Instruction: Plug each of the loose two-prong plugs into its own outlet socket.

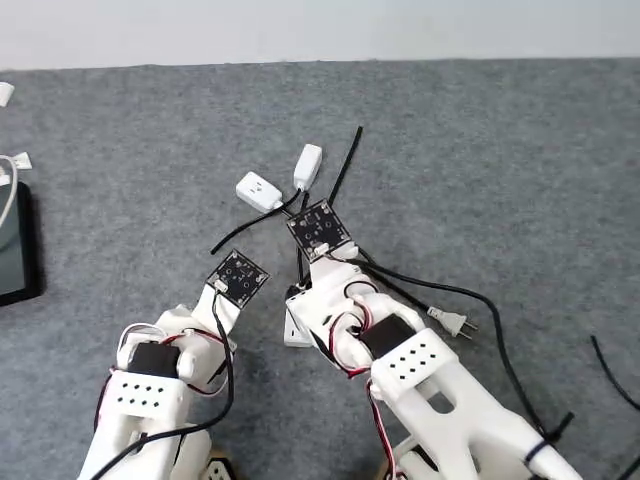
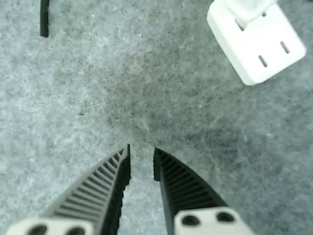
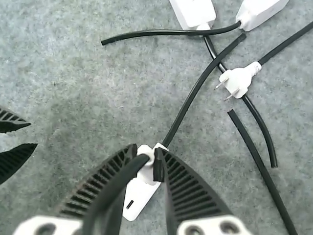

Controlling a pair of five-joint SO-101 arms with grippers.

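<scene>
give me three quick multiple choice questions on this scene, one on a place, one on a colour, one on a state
1. Where is the left pincer?
A on a plug
B over bare carpet
C inside a socket

2. What colour are the cords by the white blocks?
A red
B black
C white

3. How is the right pincer?
A wide open and empty
B shut on a pronged plug
C shut on a white block

Answers:
1 B: there is nothing but carpet between and beyond its tips.
2 B: every cord by the white blocks is black.
3 B: its tips clamp a white plug at the white block's socket.
</scene>
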